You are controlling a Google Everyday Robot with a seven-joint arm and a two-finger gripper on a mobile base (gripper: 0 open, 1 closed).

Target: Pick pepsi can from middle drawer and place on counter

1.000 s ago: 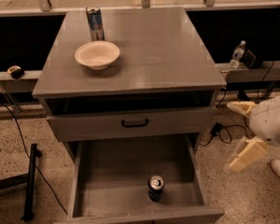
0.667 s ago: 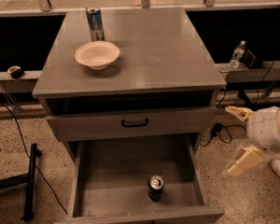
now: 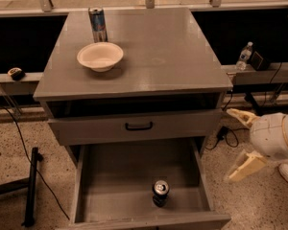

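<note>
The gripper (image 3: 229, 145) hangs to the right of the cabinet, outside it and over the speckled floor (image 3: 259, 205), roughly level with the gap between the upper drawer front (image 3: 110, 128) and the open middle drawer (image 3: 120, 171). Its two cream fingers (image 3: 245, 164) are spread wide with nothing between them, tips pointing left toward the cabinet's right side but clear of it. Between the claw and the drawer stands the drawer's low right wall, with bare floor on the near side. The drawer is pulled far out, and its flat grey floor is bare apart from the pepsi can (image 3: 160, 193) – upright, silver top showing, right of centre and near the front wall, apart from both side walls. The upper drawer front, with its black handle (image 3: 138, 126), overhangs the rear of the drawer. Above, the counter (image 3: 153, 66) has a thin overhanging edge; its right and front parts lie bare, while a white bowl (image 3: 100, 56) sits left of centre and a tall silver-and-blue can (image 3: 98, 24) stands just behind it near the back-left corner. A water bottle (image 3: 244, 55) stands on the ledge right of the cabinet, and a black cable (image 3: 230, 135) runs on the floor below. Labels on both cans are too small to read.
</note>
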